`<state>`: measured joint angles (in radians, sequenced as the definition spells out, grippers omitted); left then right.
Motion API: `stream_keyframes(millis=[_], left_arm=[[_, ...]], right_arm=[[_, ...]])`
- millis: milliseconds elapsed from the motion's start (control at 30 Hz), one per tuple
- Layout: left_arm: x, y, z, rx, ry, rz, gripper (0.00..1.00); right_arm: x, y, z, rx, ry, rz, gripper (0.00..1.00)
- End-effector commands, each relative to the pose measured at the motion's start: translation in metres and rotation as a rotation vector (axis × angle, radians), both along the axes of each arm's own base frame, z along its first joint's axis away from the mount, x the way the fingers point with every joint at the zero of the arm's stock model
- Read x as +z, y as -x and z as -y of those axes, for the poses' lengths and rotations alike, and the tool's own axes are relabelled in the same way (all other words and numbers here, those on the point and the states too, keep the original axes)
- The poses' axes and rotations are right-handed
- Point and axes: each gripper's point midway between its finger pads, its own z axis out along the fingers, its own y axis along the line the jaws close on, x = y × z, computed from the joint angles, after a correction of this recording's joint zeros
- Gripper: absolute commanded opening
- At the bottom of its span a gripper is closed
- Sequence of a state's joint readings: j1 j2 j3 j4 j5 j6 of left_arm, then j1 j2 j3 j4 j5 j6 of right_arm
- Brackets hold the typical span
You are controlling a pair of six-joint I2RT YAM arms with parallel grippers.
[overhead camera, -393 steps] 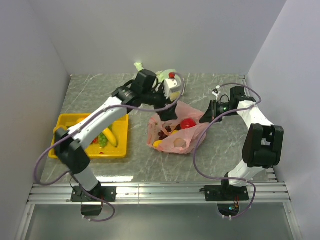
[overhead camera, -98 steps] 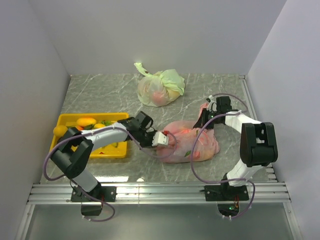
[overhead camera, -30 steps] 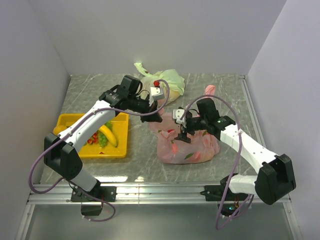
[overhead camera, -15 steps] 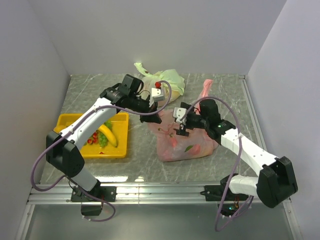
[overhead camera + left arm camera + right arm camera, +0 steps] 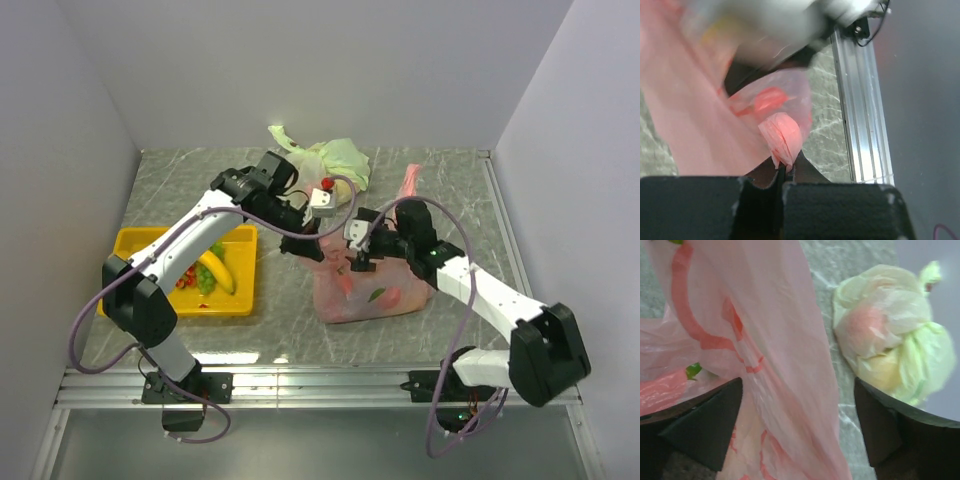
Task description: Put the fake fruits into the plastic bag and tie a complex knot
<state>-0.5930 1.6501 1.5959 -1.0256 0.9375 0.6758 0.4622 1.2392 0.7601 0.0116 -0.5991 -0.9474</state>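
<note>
The pink plastic bag point(image 5: 372, 288) stands at the table's middle with fake fruits showing dimly through its skin point(image 5: 378, 296). My left gripper point(image 5: 312, 240) is shut on one twisted handle point(image 5: 782, 135) and holds it taut at the bag's upper left. The other handle point(image 5: 411, 180) sticks up at the back right. My right gripper point(image 5: 357, 262) is open over the bag's top. In the right wrist view a broad band of bag film point(image 5: 790, 390) runs between its fingers point(image 5: 705, 425). A banana point(image 5: 220, 272), strawberries point(image 5: 184, 281) and green grapes point(image 5: 206, 280) lie in the tray.
The yellow tray point(image 5: 130, 240) sits at the left, under my left arm. A pale green-and-white knotted bag point(image 5: 325, 165) lies at the back, just behind my left gripper, and shows as the knotted bag point(image 5: 890, 335) in the right wrist view. An aluminium rail point(image 5: 860, 110) borders the table.
My right gripper has slid left onto the bag's top and its jaws have opened. The left gripper shifted slightly right, now holding its handle. The free handle now stands upright.
</note>
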Motion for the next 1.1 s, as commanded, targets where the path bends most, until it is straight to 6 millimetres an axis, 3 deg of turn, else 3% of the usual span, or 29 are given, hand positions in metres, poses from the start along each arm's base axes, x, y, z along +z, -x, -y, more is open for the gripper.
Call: stream_keyframes(millis=[0,33,67,167,267,300,367,467,600,633,667,700,800,833,900,933,1067], left_arm=[[0.019,0.016,0.005,-0.105,0.032,0.084,0.00],[0.022,0.012,0.007,-0.094,0.044,0.101,0.00],[0.028,0.008,0.007,-0.059,0.049,0.109,0.00],[0.052,-0.021,0.009,0.100,0.126,0.165,0.00],[0.080,-0.063,-0.003,0.322,0.226,0.253,0.00],[0.068,-0.065,-0.007,0.354,0.222,0.241,0.00],[0.075,-0.069,-0.011,0.388,0.264,0.297,0.00],[0.037,-0.046,-0.006,0.291,0.229,0.215,0.00],[-0.015,-0.006,0.007,0.163,0.156,0.154,0.00],[-0.039,0.003,0.004,0.154,0.118,0.134,0.01],[-0.047,0.008,0.004,0.140,0.111,0.139,0.00],[-0.063,0.016,0.002,0.125,0.089,0.121,0.00],[-0.085,0.022,-0.006,0.113,0.035,0.104,0.00],[-0.085,0.020,-0.007,0.114,0.031,0.119,0.00],[-0.082,0.016,-0.007,0.119,0.030,0.144,0.00],[-0.079,0.014,-0.006,0.115,0.033,0.155,0.01],[-0.063,0.012,0.001,0.100,0.065,0.158,0.01]], right_arm=[[0.007,-0.010,-0.016,0.073,0.009,-0.048,0.87],[0.003,-0.009,-0.018,0.064,0.002,-0.109,0.74],[-0.004,-0.005,-0.018,0.060,0.009,-0.183,0.48],[0.008,-0.018,-0.029,-0.051,-0.099,-0.323,0.00],[0.023,-0.042,-0.023,-0.324,-0.284,-0.431,0.00],[0.023,-0.043,-0.023,-0.363,-0.314,-0.472,0.00],[0.017,-0.035,-0.029,-0.389,-0.358,-0.588,0.00],[-0.017,-0.022,-0.035,-0.393,-0.333,-0.736,0.00],[-0.059,-0.014,-0.033,-0.387,-0.253,-0.794,0.00],[-0.061,-0.014,-0.034,-0.376,-0.258,-0.813,0.00],[-0.071,-0.009,-0.032,-0.377,-0.232,-0.856,0.00],[-0.067,-0.009,-0.036,-0.346,-0.226,-0.859,0.00],[-0.066,-0.005,-0.038,-0.327,-0.188,-0.904,0.01],[-0.065,-0.004,-0.038,-0.326,-0.174,-0.919,0.13],[-0.053,-0.002,-0.033,-0.341,-0.171,-0.942,0.23],[-0.046,0.000,-0.032,-0.342,-0.175,-0.951,0.38],[0.011,0.012,-0.027,-0.342,-0.267,-0.949,0.65]])
